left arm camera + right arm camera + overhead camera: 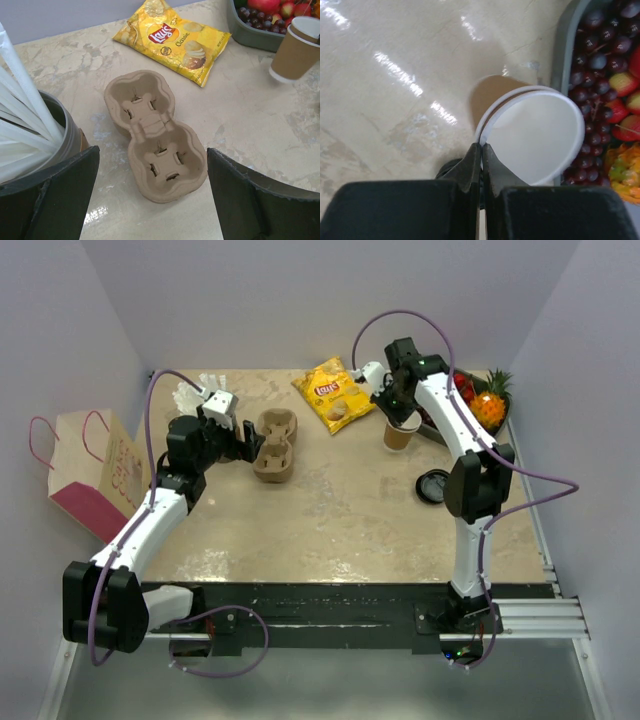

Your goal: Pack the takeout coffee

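Right wrist: grapes [600, 50] in tray [562, 60] beside cups [540, 135]

Left end effector [152, 170] open, right [481, 150] seemingly pinched

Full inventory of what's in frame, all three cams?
paper cups: 2, nested, tan, white inside, no lid; back right
lid: 1, black; loose on table, near the cups
cup carrier: 1, brown, both slots empty; centre-left
chip bag: 1, yellow; back centre
tray: 1, grey; back right
fruit: many, grapes, red pieces, pineapple; in tray
straws: several, white; in a holder, back left
paper bag: 1, pink and cream; left of table
left gripper: 1, black, open, at the carrier
right gripper: 1, black, shut on a cup's rim
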You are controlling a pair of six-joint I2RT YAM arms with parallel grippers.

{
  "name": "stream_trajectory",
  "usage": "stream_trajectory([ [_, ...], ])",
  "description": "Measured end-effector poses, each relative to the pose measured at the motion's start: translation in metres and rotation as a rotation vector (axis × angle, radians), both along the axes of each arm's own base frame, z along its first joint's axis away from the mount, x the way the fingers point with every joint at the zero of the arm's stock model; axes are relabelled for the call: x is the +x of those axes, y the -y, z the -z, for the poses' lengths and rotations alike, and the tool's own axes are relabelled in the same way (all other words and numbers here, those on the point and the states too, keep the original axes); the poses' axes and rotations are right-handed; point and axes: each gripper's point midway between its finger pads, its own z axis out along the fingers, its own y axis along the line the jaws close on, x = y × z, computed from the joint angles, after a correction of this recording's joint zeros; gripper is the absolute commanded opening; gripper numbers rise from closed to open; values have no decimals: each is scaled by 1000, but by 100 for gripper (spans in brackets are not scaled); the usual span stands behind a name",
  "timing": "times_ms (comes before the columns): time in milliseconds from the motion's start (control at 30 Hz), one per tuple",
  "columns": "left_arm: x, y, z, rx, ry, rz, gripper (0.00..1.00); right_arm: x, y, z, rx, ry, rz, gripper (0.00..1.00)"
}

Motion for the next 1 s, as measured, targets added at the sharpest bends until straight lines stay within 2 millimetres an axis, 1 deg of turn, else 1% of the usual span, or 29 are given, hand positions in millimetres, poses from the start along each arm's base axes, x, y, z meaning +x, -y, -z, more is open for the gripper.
stream_trajectory([
  [67, 0, 0, 0, 0, 1, 0, 92, 5, 3, 5, -25, 16, 8, 0],
  [133, 0, 0, 0, 0, 1, 0, 92, 5, 2, 6, -6, -8, 11, 0],
  [233, 0, 0, 1, 0, -1, 0, 92, 19, 2, 8, -16, 33, 26, 0],
  [300, 1, 0, 1, 1, -3, 0, 92, 13, -2, 15, 45, -28, 6, 0],
  [333, 1, 0, 1, 1, -3, 0, 92, 14, -8, 14, 89, -52, 7, 0],
  [367, 1, 0, 2, 1, -3, 0, 92, 20, -11, 13, 117, -47, 12, 0],
  [400, 1, 0, 2, 1, -4, 0, 92, 26, -9, 15, 100, -17, 15, 0],
  [433, 1, 0, 2, 1, -5, 0, 92, 25, -3, 18, 79, -7, 21, 0],
  [500, 1, 0, 3, 1, -6, 0, 92, 8, -1, 25, 118, -79, 19, 0],
  [533, 1, 0, 3, 1, -7, 0, 92, 8, 0, 25, 124, -79, 26, 0],
  [600, 1, 0, 4, 1, -9, 0, 92, 11, 1, 24, 117, -50, 32, 0],
  [667, 2, 0, 5, 2, -12, 0, 92, 7, -3, 20, 164, -66, 19, 0],
  [700, 2, 0, 5, 2, -14, 0, 92, 10, -3, 18, 165, -53, 23, 0],
  [733, 2, 0, 6, 3, -15, 0, 92, 15, -2, 14, 123, -9, 21, 0],
  [767, 2, 0, 6, 3, -15, 0, 92, 20, 4, 13, 77, 32, 29, 0],
  [800, 2, 0, 6, 3, -16, 0, 92, 18, 6, 12, 29, 60, 15, 0],
  [833, 2, 0, 7, 3, -16, 0, 92, 11, 4, 11, 30, 46, 1, 0],
  [867, 2, 1, 7, 3, -17, 0, 92, 7, -4, 8, 43, 36, -16, 0],
  [967, 3, 1, 9, 4, -21, 0, 92, 17, -17, -2, 3, 111, -40, 0],
  [1000, 3, 1, 9, 4, -21, 1, 92, 16, -22, -5, 15, 108, -54, 0],
])
